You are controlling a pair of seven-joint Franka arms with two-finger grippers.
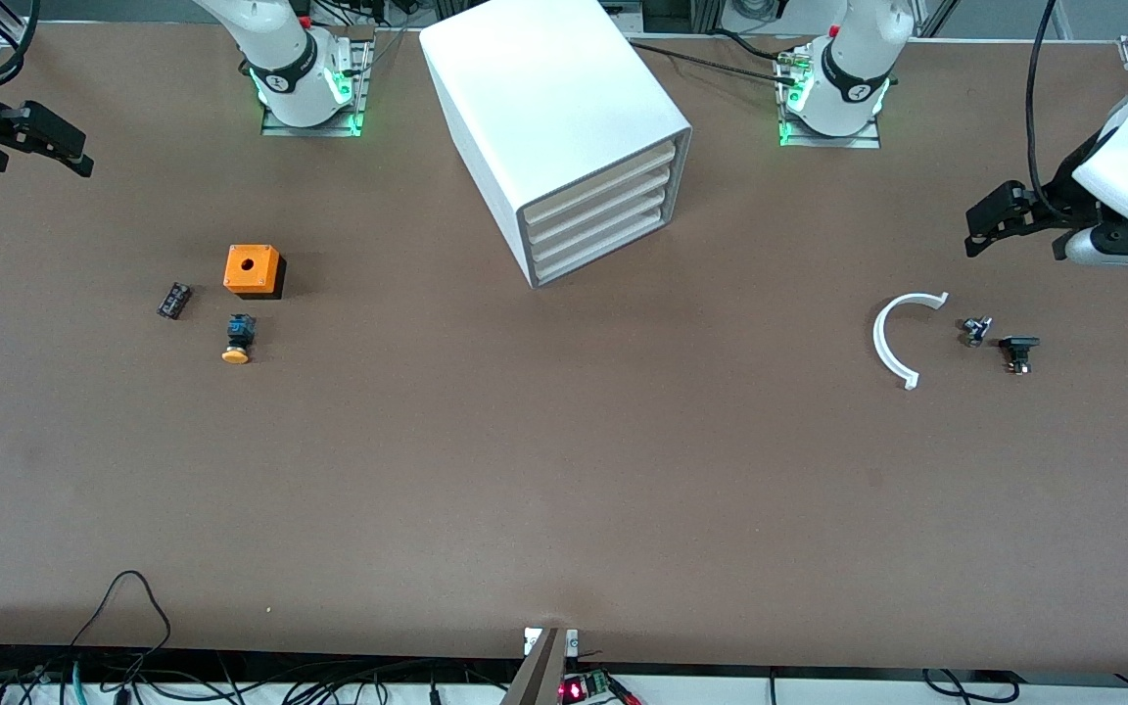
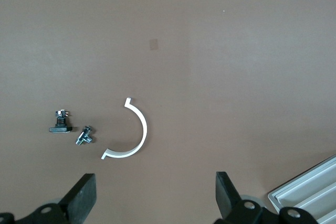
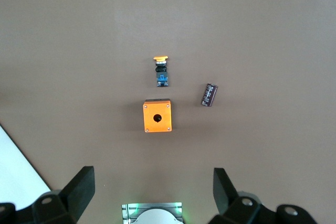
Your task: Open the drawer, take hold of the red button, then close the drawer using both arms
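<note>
The white cabinet stands at the table's back middle with all four cream drawer fronts shut. The drawer is second from the top. The red button is not in view. My left gripper is open and empty, up in the air over the table at the left arm's end, above a white arc. In the left wrist view, its fingers are wide apart. My right gripper is open and empty, up in the air at the right arm's end, as the right wrist view shows.
An orange box with a hole, a yellow-capped button and a small dark part lie at the right arm's end. A white arc and two small metal parts lie at the left arm's end.
</note>
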